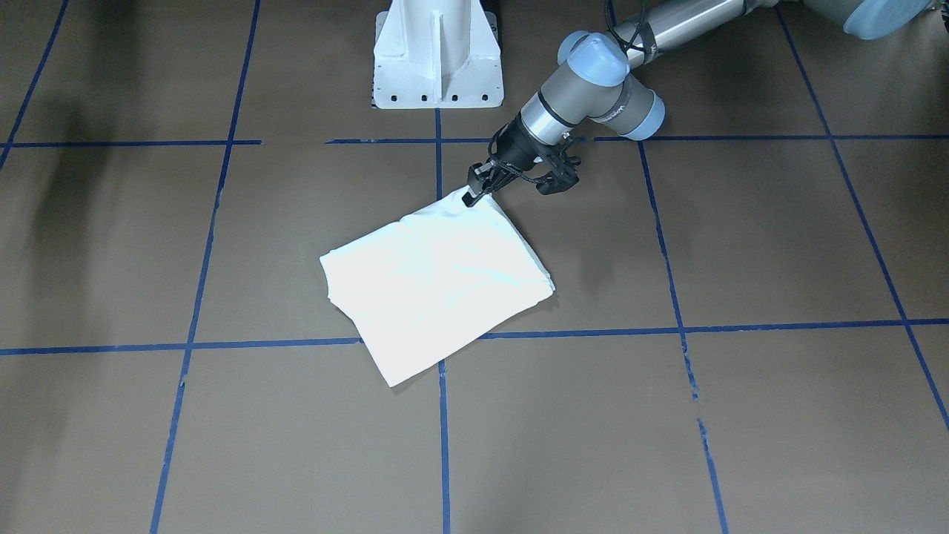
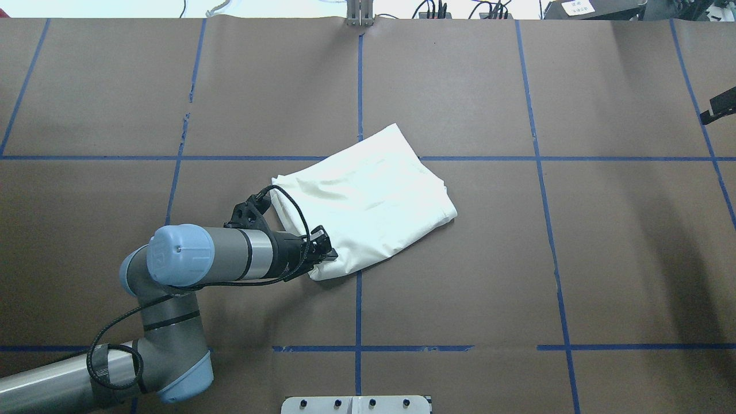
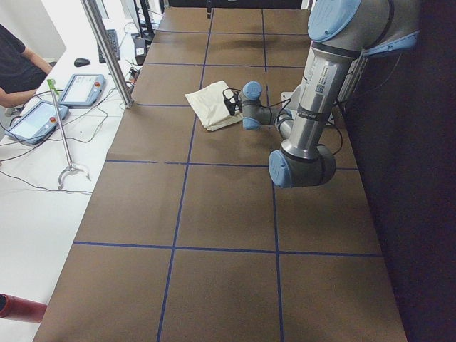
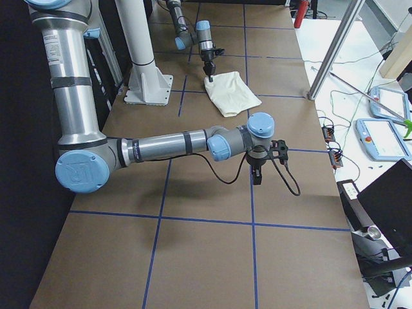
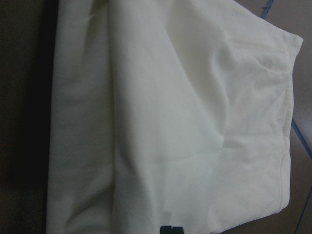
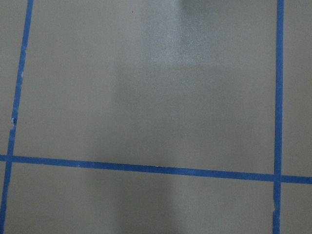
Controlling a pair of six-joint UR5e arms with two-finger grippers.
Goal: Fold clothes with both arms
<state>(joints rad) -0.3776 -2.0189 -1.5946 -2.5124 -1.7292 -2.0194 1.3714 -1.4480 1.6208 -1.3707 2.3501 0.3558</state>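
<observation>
The shirt [image 2: 368, 198] lies folded into a rough rectangle near the middle of the brown table [image 2: 575, 259], over a crossing of the blue tape lines [image 2: 359, 86]. Its plain cream side faces up. In the overhead view its long axis runs slantwise, from the near corner on the robot's left to the farther corner on its right. The left gripper [image 1: 470, 194] has its fingers together on that near corner, where the cloth rises slightly. The left wrist view shows a stitched hem [image 5: 287, 146] along one edge. The right gripper [image 4: 257, 175] hangs over bare table, well apart from the shirt, and I cannot tell whether its fingers are apart or together. A label [image 3: 318, 85] on the left arm's tube is too small to read.
</observation>
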